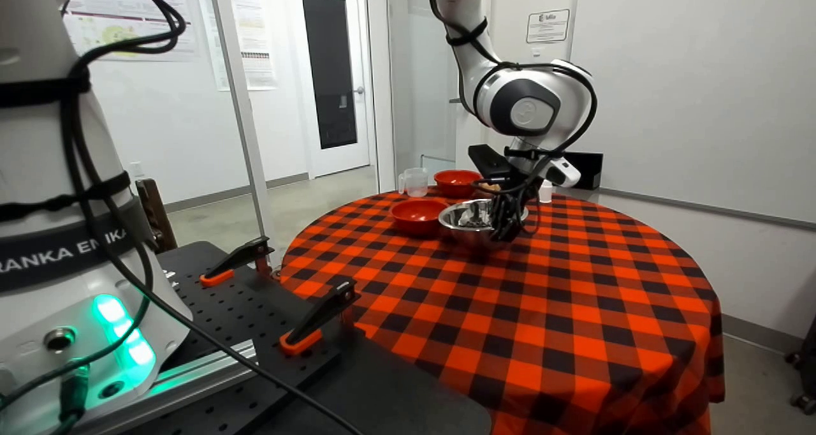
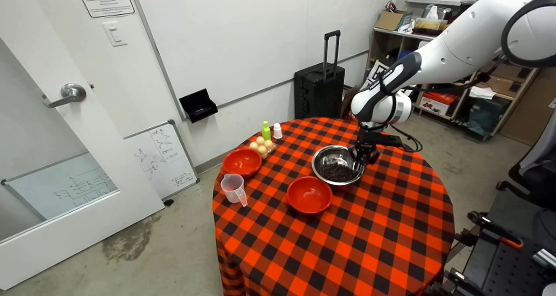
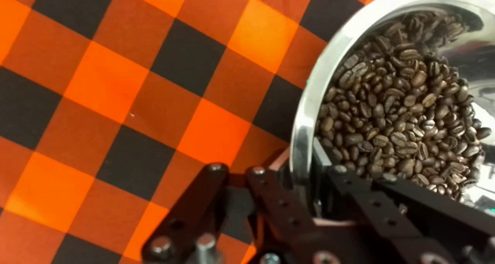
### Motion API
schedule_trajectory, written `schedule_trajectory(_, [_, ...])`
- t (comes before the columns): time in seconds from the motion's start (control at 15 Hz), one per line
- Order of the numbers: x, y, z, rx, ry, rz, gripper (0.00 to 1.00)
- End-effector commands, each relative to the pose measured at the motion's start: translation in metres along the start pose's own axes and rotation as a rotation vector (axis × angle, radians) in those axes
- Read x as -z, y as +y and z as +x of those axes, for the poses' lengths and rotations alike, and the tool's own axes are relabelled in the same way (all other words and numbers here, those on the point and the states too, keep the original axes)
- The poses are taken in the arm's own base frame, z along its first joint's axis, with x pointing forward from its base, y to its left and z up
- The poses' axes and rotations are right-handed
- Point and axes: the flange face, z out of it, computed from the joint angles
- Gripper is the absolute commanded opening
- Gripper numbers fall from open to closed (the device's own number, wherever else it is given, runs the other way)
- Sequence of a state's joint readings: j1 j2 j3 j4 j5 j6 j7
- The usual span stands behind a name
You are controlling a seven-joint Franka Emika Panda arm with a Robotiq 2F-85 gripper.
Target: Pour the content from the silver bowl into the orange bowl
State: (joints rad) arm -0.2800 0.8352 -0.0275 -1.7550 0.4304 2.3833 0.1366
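The shiny silver bowl [image 2: 341,183] appears to sit upright on the checkered cloth, with dark coffee beans [image 3: 398,113] heaped inside. My gripper [image 3: 302,155] is shut on its rim, one finger inside the bowl among the beans and one outside. In both exterior views the gripper [image 2: 362,153] comes down onto the bowl's edge from above. Two red-orange bowls are in view, and which is the task's orange bowl cannot be told. The closer orange bowl [image 2: 309,195] stands beside the silver one and looks empty; a farther orange bowl [image 2: 242,162] is near the table's edge.
A clear measuring cup [image 2: 233,187] stands by the farther orange bowl. A pack of eggs [image 2: 262,146], a green bottle [image 2: 266,131] and a white container [image 2: 277,131] line the same side of the round table. A whiteboard wall [image 1: 695,90] rises behind.
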Motion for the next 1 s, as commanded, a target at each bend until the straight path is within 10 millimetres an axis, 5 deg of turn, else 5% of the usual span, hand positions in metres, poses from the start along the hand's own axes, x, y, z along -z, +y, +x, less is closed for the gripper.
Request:
schedule_trajectory(0.0, [-0.002,-0.007,0.001,-0.015,0.014,0.027,0.01])
schedule_trajectory(0.53, [0.003,-0.011,0.001,0.002,0.010,0.034,0.05])
schedule_trajectory(0.6, [0.001,-0.015,0.001,0.010,0.008,0.032,0.32])
schedule_trajectory(0.67, [-0.001,-0.018,0.001,0.017,0.007,0.028,0.32])
schedule_trajectory(0.93, [-0.006,-0.038,-0.004,0.045,0.007,0.021,0.62])
